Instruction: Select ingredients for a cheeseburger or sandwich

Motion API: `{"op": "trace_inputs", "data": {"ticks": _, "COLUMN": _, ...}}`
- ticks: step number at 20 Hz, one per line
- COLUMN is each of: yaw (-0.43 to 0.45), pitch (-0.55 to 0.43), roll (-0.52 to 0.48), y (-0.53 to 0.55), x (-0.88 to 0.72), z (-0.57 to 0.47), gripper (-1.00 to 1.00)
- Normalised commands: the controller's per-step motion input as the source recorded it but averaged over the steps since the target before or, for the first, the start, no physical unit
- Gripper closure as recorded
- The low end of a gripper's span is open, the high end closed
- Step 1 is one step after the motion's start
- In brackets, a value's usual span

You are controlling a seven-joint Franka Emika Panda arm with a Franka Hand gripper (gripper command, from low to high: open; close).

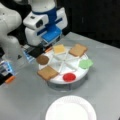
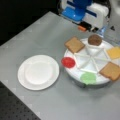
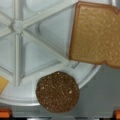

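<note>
Front view: we see the tool above the divided tray's rim near the patty; its opening we cannot tell. Bread squares, cheese remain on the tray, plate bare. Wrist view: patty beside bread.

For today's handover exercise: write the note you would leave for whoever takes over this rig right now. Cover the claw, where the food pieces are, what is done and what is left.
Claw: hangs over the tray's edge by the patty, holding nothing visible.
Divided tray: all pieces on its rim: patty, cheese square, two bread squares, red disc, green leaf piece.
Wrist view: patty directly below, one bread square beside it.
Paper plate: nothing on it.
Done: nothing picked.
Left: the whole stack.
</note>
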Motion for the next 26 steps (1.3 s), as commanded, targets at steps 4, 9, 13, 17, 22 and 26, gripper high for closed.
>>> {"op": "trace_inputs", "data": {"ticks": 4, "yaw": 0.218, "pitch": 0.015, "roll": 0.37, "y": -0.05, "x": -0.03, "z": -0.02, "gripper": -1.0}}
{"op": "trace_inputs", "data": {"ticks": 9, "yaw": 0.097, "pitch": 0.025, "roll": 0.426, "y": -0.38, "x": -0.09, "z": -0.02, "gripper": -1.0}}
{"op": "trace_inputs", "data": {"ticks": 13, "yaw": -0.006, "pitch": 0.006, "roll": 0.339, "y": -0.48, "x": -0.09, "z": -0.05, "gripper": -1.0}}
{"op": "trace_inputs", "data": {"ticks": 17, "yaw": -0.026, "pitch": 0.068, "roll": 0.324, "y": -0.28, "x": -0.04, "z": -0.07, "gripper": -1.0}}
{"op": "trace_inputs", "data": {"ticks": 22, "yaw": 0.01, "pitch": 0.112, "roll": 0.452, "y": -0.27, "x": 0.04, "z": -0.07, "gripper": -1.0}}
{"op": "trace_inputs", "data": {"ticks": 26, "yaw": 0.09, "pitch": 0.083, "roll": 0.456, "y": -0.32, "x": 0.11, "z": -0.08, "gripper": -1.0}}
